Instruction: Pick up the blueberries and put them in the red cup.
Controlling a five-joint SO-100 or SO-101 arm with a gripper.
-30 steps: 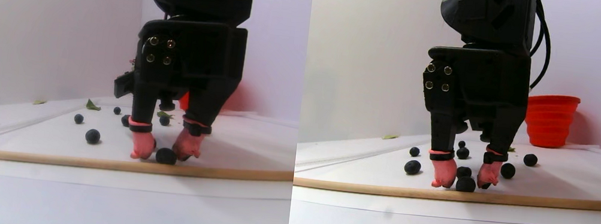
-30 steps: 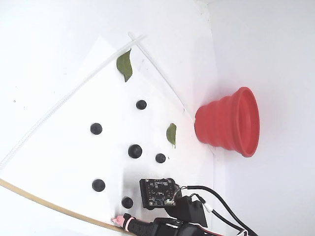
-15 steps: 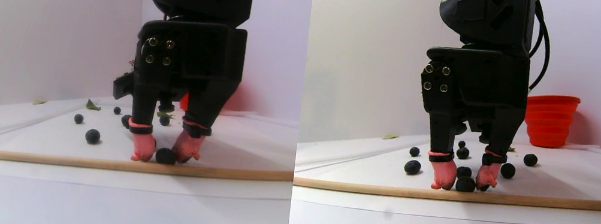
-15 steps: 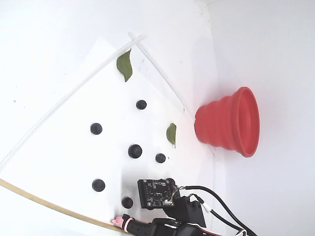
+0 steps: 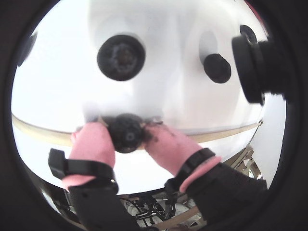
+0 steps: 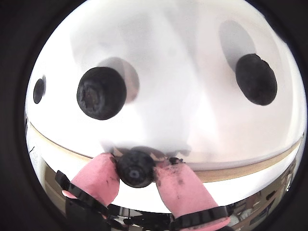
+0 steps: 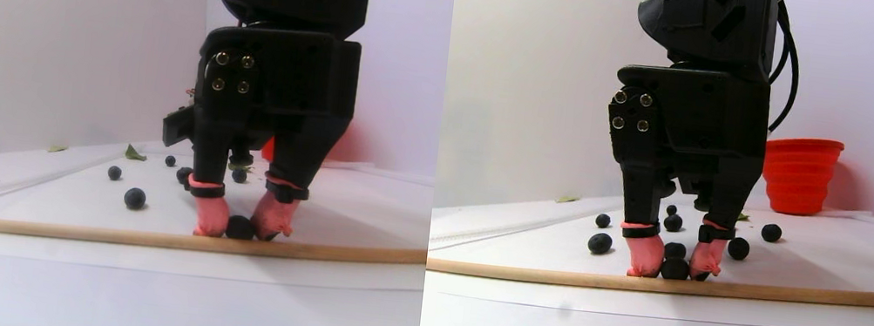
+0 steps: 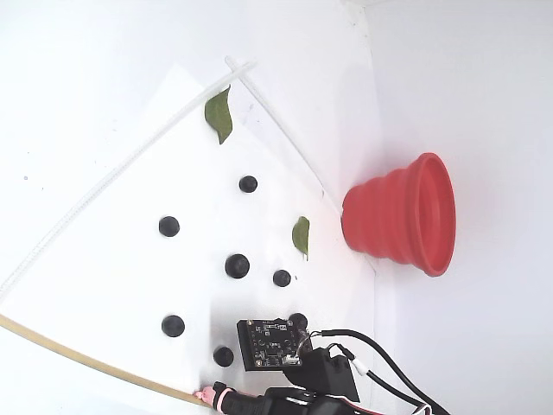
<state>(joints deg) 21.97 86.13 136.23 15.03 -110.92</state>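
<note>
My gripper (image 7: 241, 228) points straight down, its pink fingertips pressed against both sides of one blueberry (image 5: 126, 133) that rests on the white sheet beside a wooden strip. Both wrist views show this blueberry (image 6: 136, 168) wedged between the pads. Several other blueberries (image 8: 237, 265) lie scattered on the sheet, two of them close by (image 6: 101, 93) (image 6: 256, 79). The red cup (image 7: 801, 175) stands at the back right against the wall in the stereo pair view. In the fixed view the red cup (image 8: 406, 216) is at the right, far from the gripper (image 8: 207, 396) at the bottom edge.
A thin wooden strip (image 7: 45, 227) runs along the sheet's near edge, right under the fingertips. Two green leaves (image 8: 219, 115) (image 8: 301, 235) lie flat among the berries. White walls (image 7: 22, 23) close in the back and sides. A black cable (image 8: 380, 354) trails from the arm.
The two pink fingers have kept about the same stance, with the blueberry still between them. The arm has shifted slightly; the other berries and the cup have not moved.
</note>
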